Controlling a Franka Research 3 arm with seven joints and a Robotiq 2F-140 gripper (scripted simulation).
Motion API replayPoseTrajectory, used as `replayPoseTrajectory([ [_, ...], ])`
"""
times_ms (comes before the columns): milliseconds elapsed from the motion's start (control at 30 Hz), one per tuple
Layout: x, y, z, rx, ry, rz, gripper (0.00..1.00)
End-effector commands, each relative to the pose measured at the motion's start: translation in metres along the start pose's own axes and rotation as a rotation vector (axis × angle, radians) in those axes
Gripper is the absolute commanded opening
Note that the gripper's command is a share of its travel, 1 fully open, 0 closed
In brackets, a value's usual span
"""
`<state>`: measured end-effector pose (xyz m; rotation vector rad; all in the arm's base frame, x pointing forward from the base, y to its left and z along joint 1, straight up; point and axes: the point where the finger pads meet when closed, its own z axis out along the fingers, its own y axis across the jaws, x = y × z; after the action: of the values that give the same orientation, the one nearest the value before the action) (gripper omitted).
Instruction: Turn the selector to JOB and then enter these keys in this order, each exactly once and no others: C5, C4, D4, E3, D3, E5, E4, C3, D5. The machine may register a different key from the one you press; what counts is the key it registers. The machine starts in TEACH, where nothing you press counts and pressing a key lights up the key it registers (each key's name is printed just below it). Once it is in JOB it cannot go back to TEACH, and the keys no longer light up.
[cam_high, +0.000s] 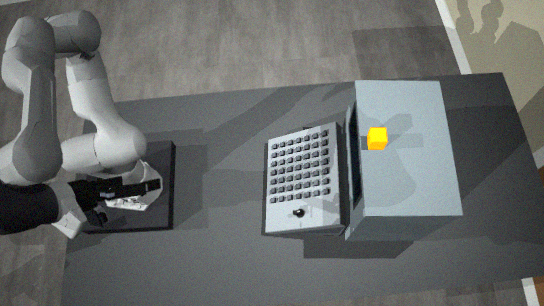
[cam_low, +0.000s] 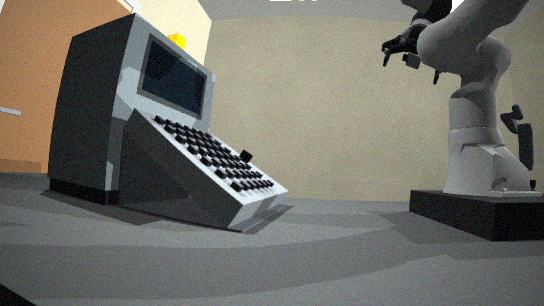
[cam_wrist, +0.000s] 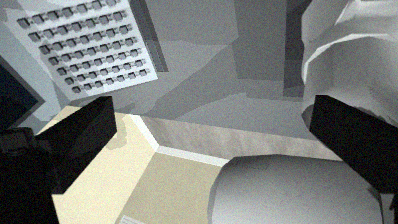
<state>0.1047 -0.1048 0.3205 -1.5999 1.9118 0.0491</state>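
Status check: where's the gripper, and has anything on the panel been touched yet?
Gripper open, empty, up by the arm's base, well away from the machine. Keypad unlit, selector knob untouched. Nothing between arm and panel.

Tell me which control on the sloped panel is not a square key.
The black selector knob: it stands alone below the grid of keys, round and taller than them.
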Motion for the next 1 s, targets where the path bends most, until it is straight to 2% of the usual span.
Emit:
replayPoseTrajectory([
  [0,0.0,0.0,0.0,0.0,0.0,0.0,1.0],
  [667,0.0,-0.003,0.003,0.002,0.005,-0.002,1.0],
  [800,-0.003,-0.019,0.023,0.011,0.033,-0.014,1.0],
  [967,-0.009,-0.056,0.068,0.031,0.096,-0.041,1.0],
])
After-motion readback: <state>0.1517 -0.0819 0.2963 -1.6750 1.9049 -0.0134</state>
